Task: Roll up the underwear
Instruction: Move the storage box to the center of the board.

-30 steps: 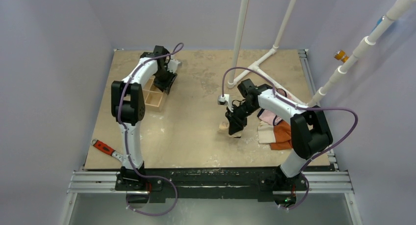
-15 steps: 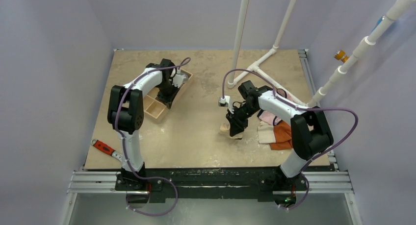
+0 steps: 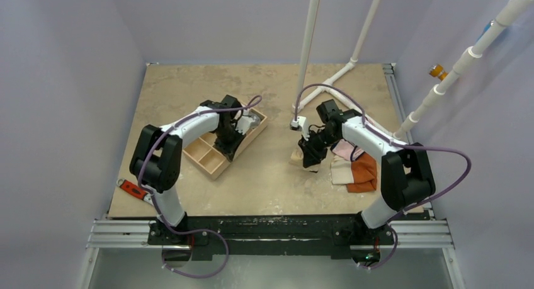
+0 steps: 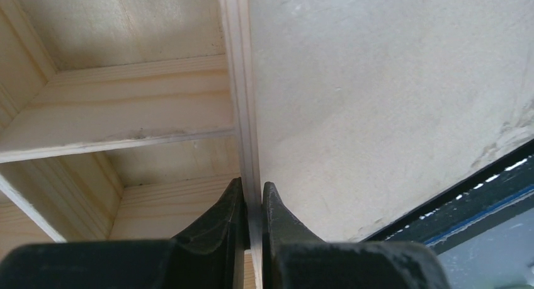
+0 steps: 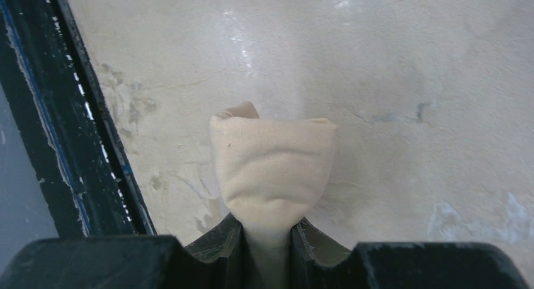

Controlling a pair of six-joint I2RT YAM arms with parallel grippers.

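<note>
The worn tan tabletop (image 3: 264,188) sat inside pale lilac walls. Nearest, at lower left of the overhead view, lay a red-handled tool (image 3: 133,189). Further in, the left gripper (image 4: 252,198) was pinched tight on the outer wall of a pale wooden divided tray (image 4: 236,81). Right of centre, the right gripper (image 5: 267,229) clamped the soft tan-beige fabric underwear (image 5: 271,163), bunched into a compact roll; whether it touched the table was unclear. Light, limp and compressible, it would probably hold best gripped across the roll's middle. Folded orange and cream cloths (image 3: 356,172) lay beside it; white pipes (image 3: 308,43) stood behind.

Left end effector (image 4: 252,199) pinched shut, right end effector (image 5: 267,231) clamped — both low
</note>
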